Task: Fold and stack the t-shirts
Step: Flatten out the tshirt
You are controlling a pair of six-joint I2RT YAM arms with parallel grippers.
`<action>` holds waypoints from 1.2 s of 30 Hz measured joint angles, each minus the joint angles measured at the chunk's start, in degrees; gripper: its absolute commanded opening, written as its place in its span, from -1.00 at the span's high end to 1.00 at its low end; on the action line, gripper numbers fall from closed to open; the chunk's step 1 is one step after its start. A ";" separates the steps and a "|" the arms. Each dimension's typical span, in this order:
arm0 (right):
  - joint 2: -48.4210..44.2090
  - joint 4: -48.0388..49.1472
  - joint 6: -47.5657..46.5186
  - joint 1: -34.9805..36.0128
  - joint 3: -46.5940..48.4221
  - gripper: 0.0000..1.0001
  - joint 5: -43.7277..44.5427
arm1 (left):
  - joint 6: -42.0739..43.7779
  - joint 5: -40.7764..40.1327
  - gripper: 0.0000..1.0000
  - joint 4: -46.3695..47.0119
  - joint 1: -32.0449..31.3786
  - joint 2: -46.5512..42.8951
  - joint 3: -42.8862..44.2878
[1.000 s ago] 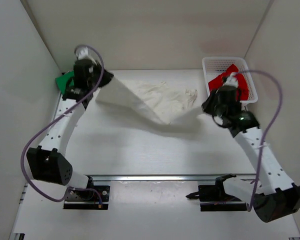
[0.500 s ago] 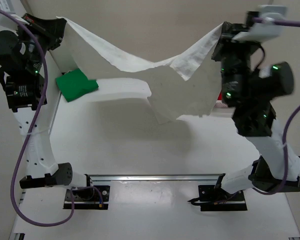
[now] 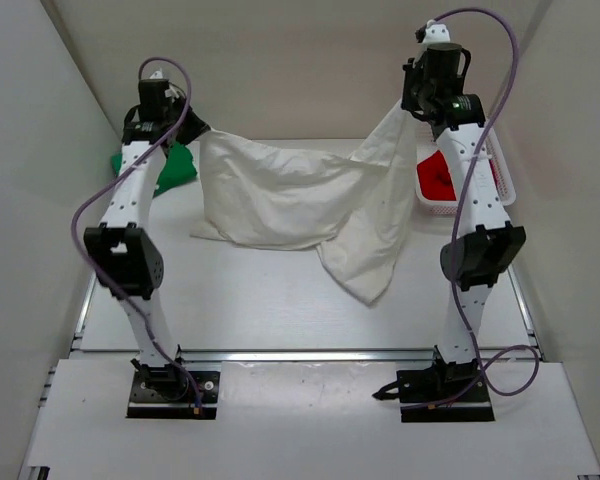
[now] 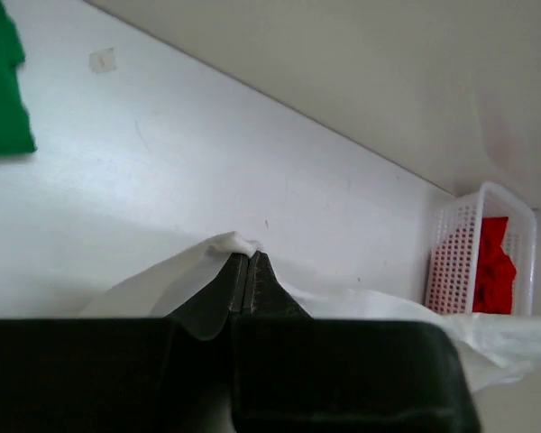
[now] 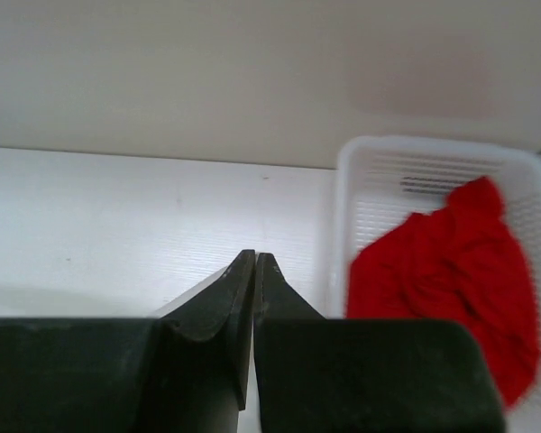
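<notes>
Swung left gripper and right gripper from a low hold over the table a second ago, up through a high stretch, then out above its far edge. Carried the white t-shirt along, pinched at both ends: no longer taut, now hanging between them, lower folds trailing toward the table's middle.

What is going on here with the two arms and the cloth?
Both arms hold up the large white cloth t-shirt by two ends, the left gripper and right gripper shut on it; its lower part seems to rest on the table. The bright green t-shirt lies far left. The red t-shirt sits in the white mesh basket.
</notes>
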 measured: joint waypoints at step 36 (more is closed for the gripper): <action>-54.95 11.47 16.48 3.87 -96.89 1.00 -5.81 | -0.85 0.07 1.00 15.69 11.72 -32.37 -65.22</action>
